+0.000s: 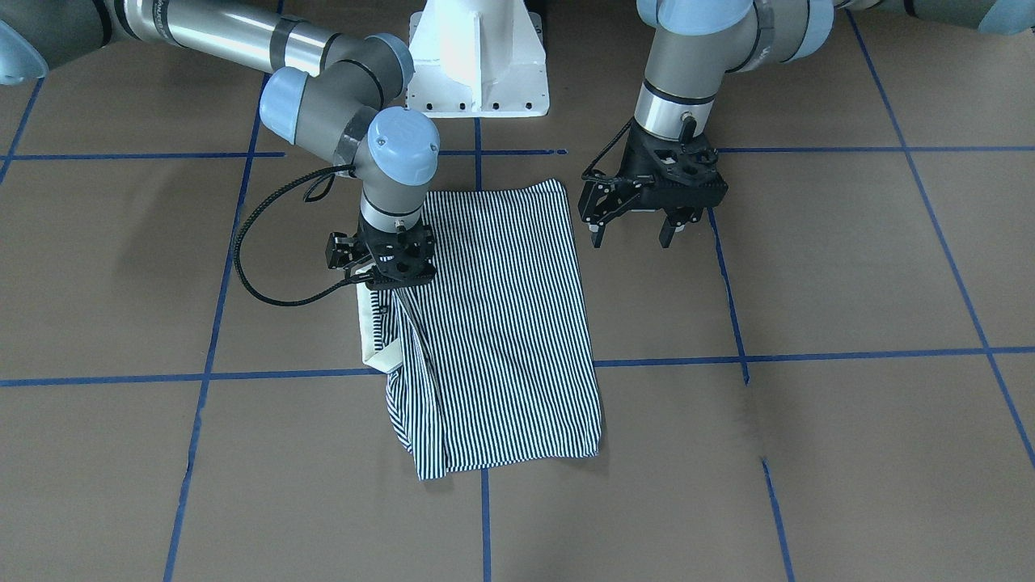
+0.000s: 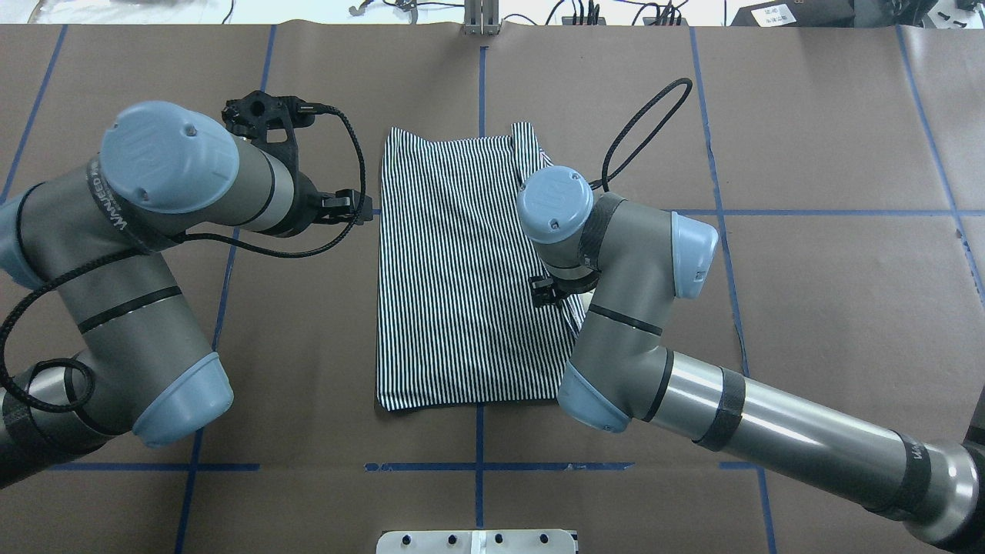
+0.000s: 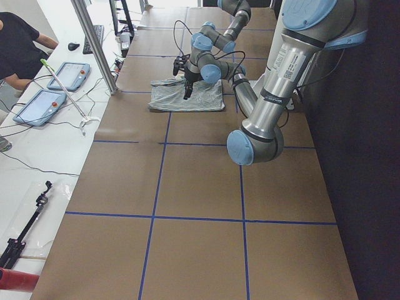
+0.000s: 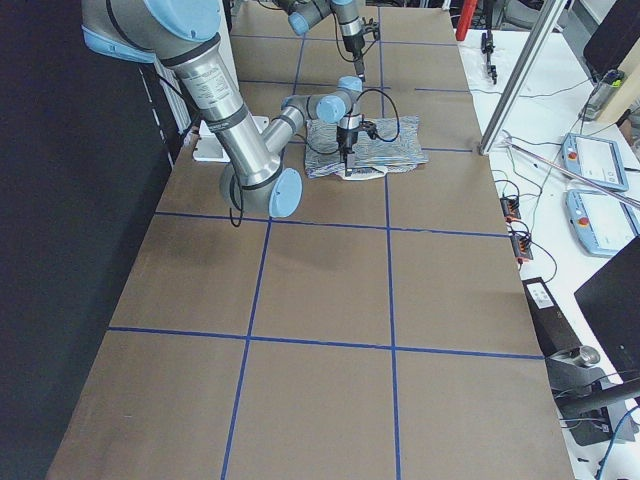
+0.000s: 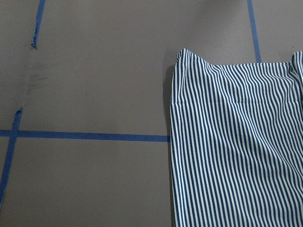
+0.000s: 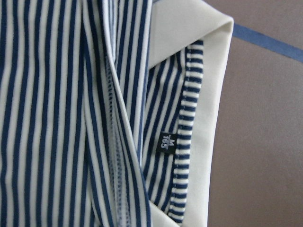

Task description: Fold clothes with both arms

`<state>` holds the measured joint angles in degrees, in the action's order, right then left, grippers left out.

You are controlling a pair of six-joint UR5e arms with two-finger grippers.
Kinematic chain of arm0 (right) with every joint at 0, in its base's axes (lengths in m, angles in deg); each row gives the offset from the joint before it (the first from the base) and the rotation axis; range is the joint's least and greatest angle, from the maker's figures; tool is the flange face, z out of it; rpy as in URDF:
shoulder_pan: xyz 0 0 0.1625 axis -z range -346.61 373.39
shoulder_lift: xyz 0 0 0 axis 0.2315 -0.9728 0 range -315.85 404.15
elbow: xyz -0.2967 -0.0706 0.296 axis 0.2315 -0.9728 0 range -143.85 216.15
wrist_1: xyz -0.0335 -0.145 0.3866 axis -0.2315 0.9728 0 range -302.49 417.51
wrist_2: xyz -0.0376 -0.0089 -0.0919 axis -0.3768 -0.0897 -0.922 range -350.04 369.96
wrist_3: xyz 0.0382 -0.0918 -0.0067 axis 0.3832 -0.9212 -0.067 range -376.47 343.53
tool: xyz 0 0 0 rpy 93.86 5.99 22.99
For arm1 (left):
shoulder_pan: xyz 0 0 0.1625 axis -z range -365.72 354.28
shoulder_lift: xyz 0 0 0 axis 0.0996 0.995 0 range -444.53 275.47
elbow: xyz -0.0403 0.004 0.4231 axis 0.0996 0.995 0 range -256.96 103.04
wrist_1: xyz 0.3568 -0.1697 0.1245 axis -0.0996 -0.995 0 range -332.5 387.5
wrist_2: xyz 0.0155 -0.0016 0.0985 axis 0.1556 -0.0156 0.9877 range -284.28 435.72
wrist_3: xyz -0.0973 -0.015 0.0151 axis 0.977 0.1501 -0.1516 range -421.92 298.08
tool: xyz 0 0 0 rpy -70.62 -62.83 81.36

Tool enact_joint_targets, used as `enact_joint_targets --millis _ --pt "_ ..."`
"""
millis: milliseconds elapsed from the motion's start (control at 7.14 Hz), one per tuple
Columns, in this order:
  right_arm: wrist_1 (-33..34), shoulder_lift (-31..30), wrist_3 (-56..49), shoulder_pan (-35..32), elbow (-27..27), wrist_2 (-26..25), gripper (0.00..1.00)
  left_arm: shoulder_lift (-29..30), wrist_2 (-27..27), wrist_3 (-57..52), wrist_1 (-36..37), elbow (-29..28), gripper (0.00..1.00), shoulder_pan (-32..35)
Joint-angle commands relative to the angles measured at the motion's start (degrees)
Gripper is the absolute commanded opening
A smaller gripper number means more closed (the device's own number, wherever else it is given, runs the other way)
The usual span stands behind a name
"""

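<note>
The striped polo shirt (image 1: 501,323) (image 2: 454,292) lies folded into a tall rectangle mid-table, back side up. Its cream collar (image 1: 373,335) (image 6: 189,42) sticks out at the edge on my right arm's side, with a small size tag (image 6: 167,142) showing. My right gripper (image 1: 386,279) (image 2: 548,291) points straight down onto that edge just by the collar; its fingers are hidden under the wrist, so I cannot tell its state. My left gripper (image 1: 633,234) (image 2: 350,208) hangs open and empty above bare table beside the opposite edge, near the shirt's corner (image 5: 182,54).
The white pedestal base (image 1: 477,73) stands at the robot's side of the table. Blue tape lines (image 1: 728,356) grid the brown tabletop. A side bench with tablets (image 3: 44,103) and a seated person (image 3: 15,50) lies past the far table edge.
</note>
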<state>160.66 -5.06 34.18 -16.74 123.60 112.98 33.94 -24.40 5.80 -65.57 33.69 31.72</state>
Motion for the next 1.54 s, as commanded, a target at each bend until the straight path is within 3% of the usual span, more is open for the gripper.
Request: enact_joint_targets --millis 0,420,840,1120,1400 --pt "-0.1 -0.4 0.0 -0.6 0.1 0.2 1.0 0.0 0.0 0.0 0.0 0.0 1.0 0.0" --pt "0.0 -0.6 -0.6 -1.6 0.0 0.2 1.0 0.0 0.0 0.0 0.0 -0.1 1.0 0.0" --pt "2.0 -4.2 -10.2 -7.6 1.0 0.2 1.0 0.1 0.0 0.0 -0.1 -0.7 1.0 0.0" --pt "1.7 -1.0 -9.9 -8.0 0.7 2.3 1.0 0.1 0.0 0.0 0.1 -0.5 1.0 0.0" --pt "-2.1 5.0 -9.3 -8.5 -4.3 2.3 1.0 0.1 0.0 -2.1 0.2 -0.2 1.0 0.7"
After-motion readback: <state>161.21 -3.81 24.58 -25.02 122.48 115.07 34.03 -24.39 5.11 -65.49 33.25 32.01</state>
